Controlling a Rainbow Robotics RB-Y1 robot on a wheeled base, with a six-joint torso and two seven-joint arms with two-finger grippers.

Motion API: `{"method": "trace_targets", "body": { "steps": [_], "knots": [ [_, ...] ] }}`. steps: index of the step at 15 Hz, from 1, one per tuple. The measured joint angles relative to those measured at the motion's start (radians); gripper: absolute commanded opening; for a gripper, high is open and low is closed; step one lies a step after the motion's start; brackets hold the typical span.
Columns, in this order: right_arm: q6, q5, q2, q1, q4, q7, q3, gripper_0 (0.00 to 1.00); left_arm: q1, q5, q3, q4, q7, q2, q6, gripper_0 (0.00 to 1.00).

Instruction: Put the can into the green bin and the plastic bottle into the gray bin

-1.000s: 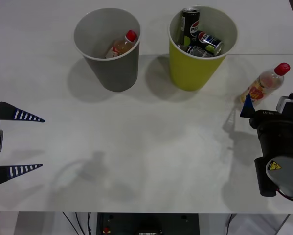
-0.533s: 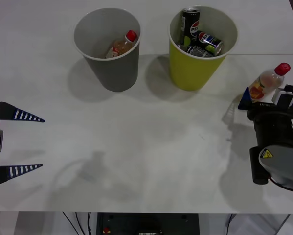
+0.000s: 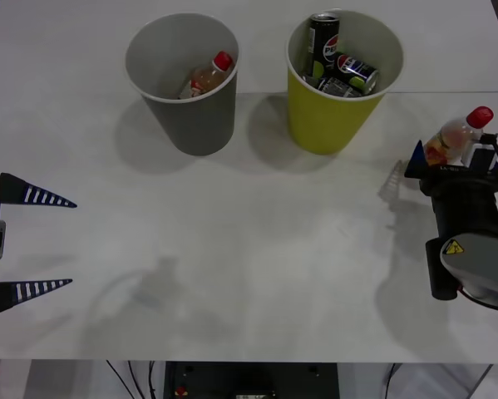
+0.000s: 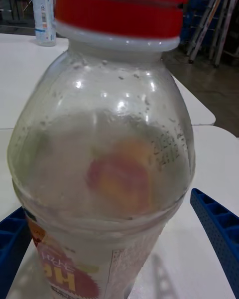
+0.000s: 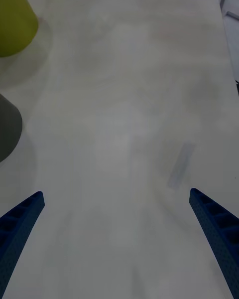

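The right claw (image 3: 436,158) is straddling the plastic bottle (image 3: 453,138), fingers apart, not clamped. It should be closing squarely below the shoulder. The left claw (image 3: 32,243) is idling, spread open, over the tabletop (image 3: 257,249).

White table (image 3: 249,249) with a seam across its far part. Beyond it, dim floor (image 4: 219,94), leaning poles, possibly ladder legs (image 4: 219,15); distant clear bottle (image 4: 44,15) on another white tabletop.

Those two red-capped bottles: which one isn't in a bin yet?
The plastic bottle with the yellow-orange label, standing on the table between the right gripper's open fingers. The other lies inside the gray bin.
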Motion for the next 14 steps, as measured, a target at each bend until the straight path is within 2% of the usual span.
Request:
{"method": "trace_targets", "body": {
  "steps": [1, 2, 3, 11, 14],
  "knots": [
    [-0.002, 0.0, 0.005, -0.004, 0.009, 0.001, 0.0, 0.6, 0.0, 0.0, 0.0, 0.0, 0.0, 0.0, 0.0, 1.0],
    [-0.002, 0.0, 0.01, -0.007, 0.015, 0.002, 0.0, 0.03, 0.0, 0.0, 0.0, 0.0, 0.0, 0.0, 0.0, 1.0],
    [-0.003, 0.0, 0.012, -0.009, 0.018, 0.002, 0.0, 0.0, 0.0, 0.0, 0.0, 0.0, 0.0, 0.0, 0.0, 1.0],
    [-0.014, 0.0, 0.011, -0.007, 0.01, 0.002, 0.0, 0.0, 0.0, 0.0, 0.0, 0.0, 0.0, 0.0, 0.0, 1.0],
    [-0.022, 0.0, -0.025, 0.006, -0.046, 0.005, -0.001, 0.0, 0.0, 0.0, 0.0, 0.0, 0.0, 0.0, 0.0, 1.0]
  ]
}}
